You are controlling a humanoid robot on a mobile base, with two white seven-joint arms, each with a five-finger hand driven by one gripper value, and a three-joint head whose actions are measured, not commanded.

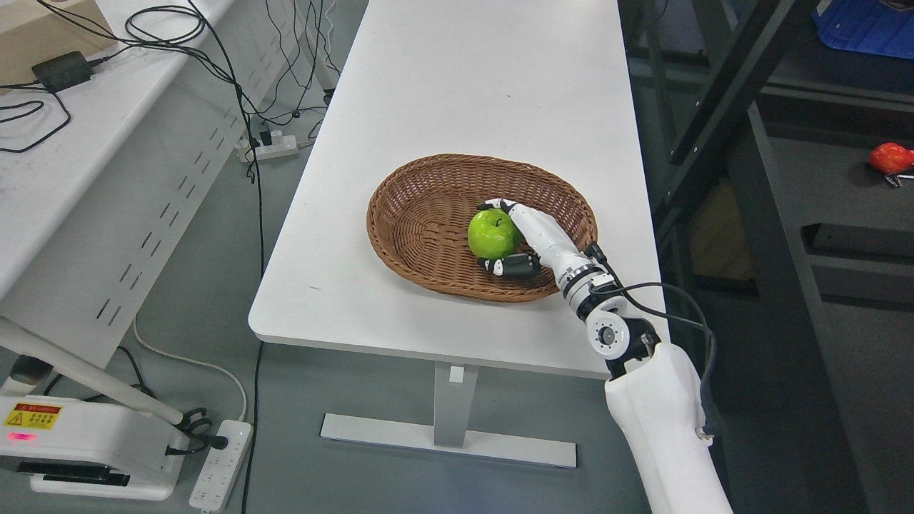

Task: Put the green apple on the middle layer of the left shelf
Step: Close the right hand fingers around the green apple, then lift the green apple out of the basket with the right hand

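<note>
- Your right hand (532, 239) reaches into the wicker basket (421, 214) from the near right, its fingers (500, 207) and thumb wrapped around the green apple (493, 234), grasping it.
- The apple sits inside the basket, right of its middle; you cannot tell whether it rests on the weave or is lifted clear.
- The palm side of the hand is hidden behind the apple.
- The basket stands on the white table (464, 86), toward its near right part.
- To the right, a dark shelf (821, 193) is cut off by the edge; a red object (889, 157) lies on one layer, too small to name.
- At the near left, a white machine (78, 435) carries a yellow warning label (33, 415); its writing is too small to read.
</note>
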